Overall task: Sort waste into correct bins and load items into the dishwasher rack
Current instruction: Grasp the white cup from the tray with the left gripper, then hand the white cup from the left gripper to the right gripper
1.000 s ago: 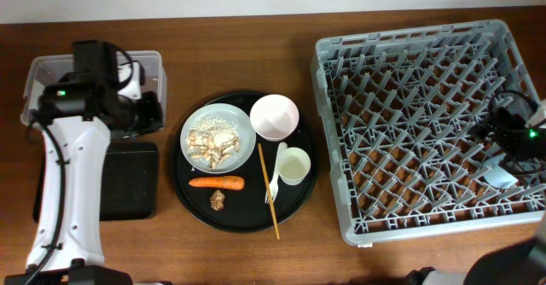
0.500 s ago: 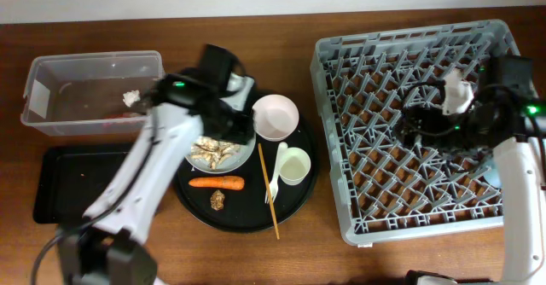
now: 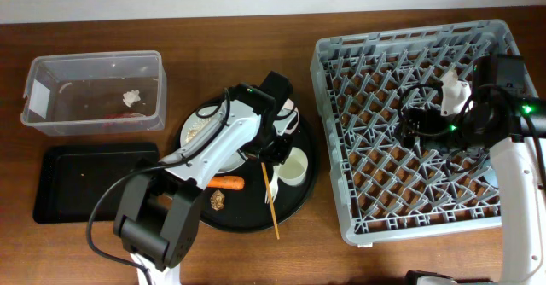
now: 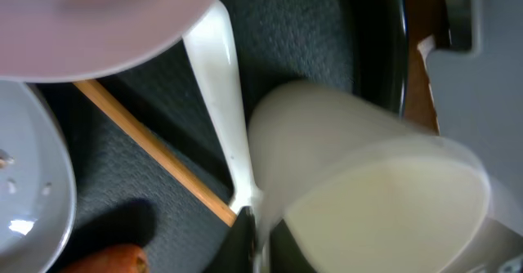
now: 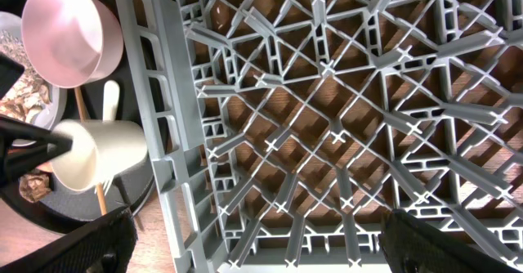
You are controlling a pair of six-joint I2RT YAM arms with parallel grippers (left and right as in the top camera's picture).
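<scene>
My left gripper (image 3: pixel 278 152) reaches over the round tray and is shut on the rim of the small whitish cup (image 4: pixel 368 191) (image 3: pixel 294 167). A thin white wall shows pinched between its jaws. The white fork (image 4: pixel 222 101) lies right beside that spot and the chopstick (image 4: pixel 155 154) crosses over it. The white bowl (image 5: pixel 69 32) and the plate (image 3: pixel 194 131) with food scraps sit partly under the arm. Carrot (image 3: pixel 227 183) and brown lump (image 3: pixel 217 200) lie in front. My right gripper (image 3: pixel 416 123) hangs open above the dishwasher rack (image 5: pixel 327 142), holding nothing.
The clear tub (image 3: pixel 94 60) at the far left holds a white tissue (image 3: pixel 130 98). The shallow black tray (image 3: pixel 85 183) lies in front of it. The round black tray (image 3: pixel 247 221) sits between the bins and the rack (image 3: pixel 328 131).
My left arm swung from the clear tub across to the round tray and its jaws shut at the cup. My right arm moved left over the rack, then stayed put.
</scene>
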